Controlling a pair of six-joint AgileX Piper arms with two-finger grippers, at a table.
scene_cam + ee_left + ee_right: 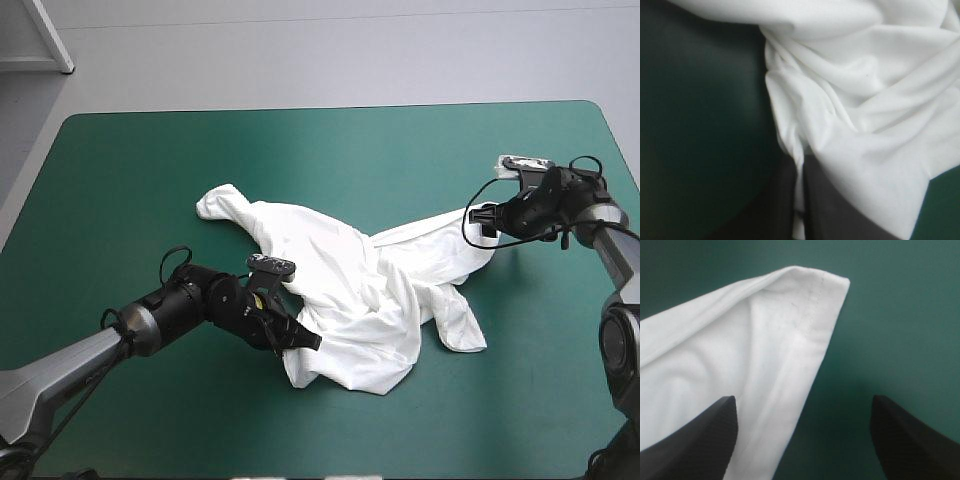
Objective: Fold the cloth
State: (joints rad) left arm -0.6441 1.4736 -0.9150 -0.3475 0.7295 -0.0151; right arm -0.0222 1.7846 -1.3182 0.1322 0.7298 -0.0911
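Observation:
The white T-shirt (350, 290) lies crumpled across the middle of the teal-green cover, one sleeve stretched toward the far left. My left gripper (298, 337) sits at the shirt's near-left edge. In the left wrist view its black fingers (835, 210) are all but closed, with a fold of the T-shirt (860, 100) pinched between them. My right gripper (482, 216) is at the shirt's right end. There its fingers (710, 435) stand wide apart, and a hemmed corner of the T-shirt (755, 350) lies between and ahead of them, untouched by the far finger.
The teal-green cover (130, 190) stretches well beyond the shirt toward the far and left edges. The table's right edge (625, 165) runs close behind my right arm. A lobe of cloth (462, 325) juts out toward the near right.

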